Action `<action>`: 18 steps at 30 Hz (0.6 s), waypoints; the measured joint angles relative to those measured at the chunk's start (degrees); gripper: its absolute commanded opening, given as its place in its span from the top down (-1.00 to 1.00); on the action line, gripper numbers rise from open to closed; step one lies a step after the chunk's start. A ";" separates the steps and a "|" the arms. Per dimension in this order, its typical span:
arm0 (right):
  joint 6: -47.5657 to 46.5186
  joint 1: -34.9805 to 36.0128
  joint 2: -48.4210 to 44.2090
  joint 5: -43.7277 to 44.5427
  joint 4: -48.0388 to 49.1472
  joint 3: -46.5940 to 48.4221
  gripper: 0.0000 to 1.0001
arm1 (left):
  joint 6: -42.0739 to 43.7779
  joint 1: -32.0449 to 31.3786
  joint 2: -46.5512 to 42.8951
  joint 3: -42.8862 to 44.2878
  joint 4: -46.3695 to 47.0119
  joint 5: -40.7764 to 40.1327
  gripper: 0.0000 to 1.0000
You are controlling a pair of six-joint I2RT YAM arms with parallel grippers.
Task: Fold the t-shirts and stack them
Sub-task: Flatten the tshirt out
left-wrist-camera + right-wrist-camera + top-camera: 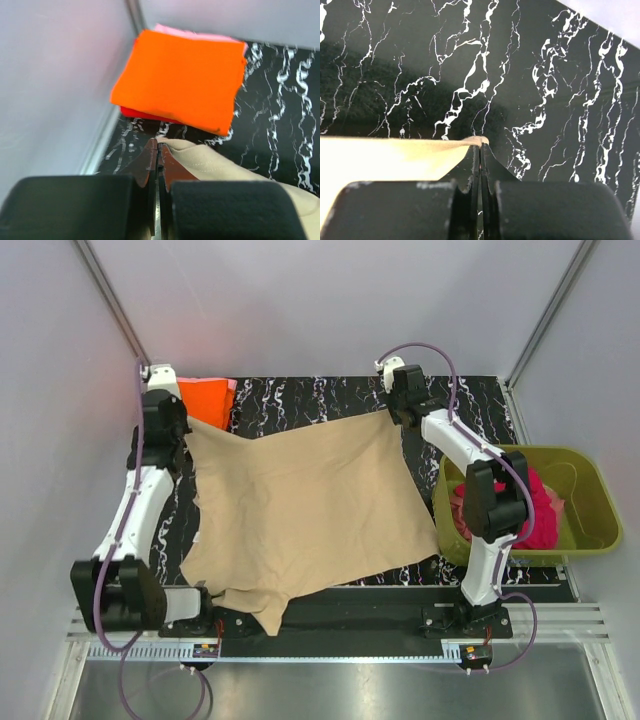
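Note:
A tan-beige t-shirt (300, 510) hangs stretched over the black marble table (330, 395), held at its two far corners. My left gripper (185, 430) is shut on the far left corner, and in the left wrist view the tan cloth (220, 162) runs out of the gripper (158, 146). The far right corner sits pinched in my right gripper (398, 412), seen closer as tan cloth (385, 157) in the shut gripper (481, 142). A folded orange t-shirt (182, 80) lies at the far left corner on a pink one (172, 31) and a red one (142, 114).
An olive-green tub (590, 510) stands at the right edge with a magenta-red t-shirt (535, 505) crumpled inside. Grey walls close in on the left, back and right. A metal rail (330, 645) runs along the near edge by the arm bases.

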 measured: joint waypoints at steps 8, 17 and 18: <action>-4.46 0.00 4.13 0.46 2.89 1.40 1.00 | -1.77 -0.04 9.51 0.55 -4.76 4.90 1.00; -11.45 -0.02 8.94 1.22 7.74 0.09 1.00 | -3.06 -0.42 7.34 -0.94 -6.45 4.68 1.00; -12.07 -0.02 8.81 0.85 9.38 -0.81 1.00 | -3.06 -0.48 7.37 -1.11 -7.06 4.28 1.00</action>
